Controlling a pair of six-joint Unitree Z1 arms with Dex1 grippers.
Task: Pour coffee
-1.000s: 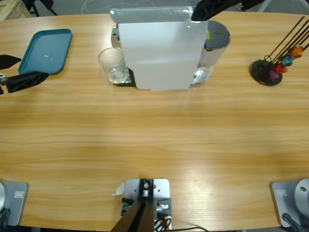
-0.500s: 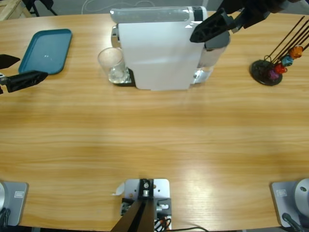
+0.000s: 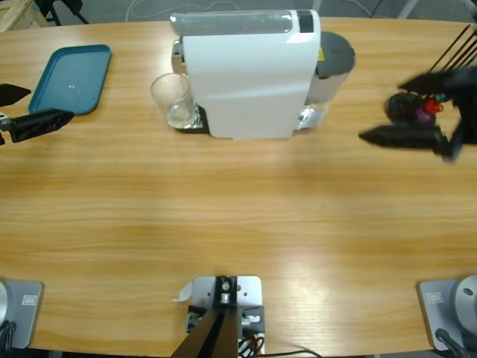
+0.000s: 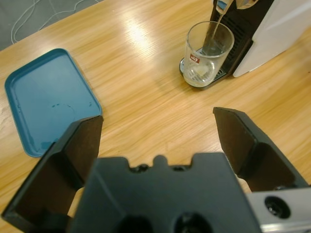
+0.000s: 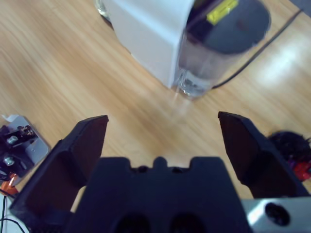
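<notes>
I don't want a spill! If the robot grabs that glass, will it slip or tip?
Probably slippery: the drinking glass has smooth clear walls. It holds only a shallow pool of coffee, so likely light. Tall and narrow, it may tip if nudged near its rim.

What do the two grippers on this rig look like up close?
Both match. The left gripper and the right gripper each have two broad, flat matte-black fingers rising from a blocky black body, with a silver metal piece at the lower right corner. No markings or cables show.
</notes>
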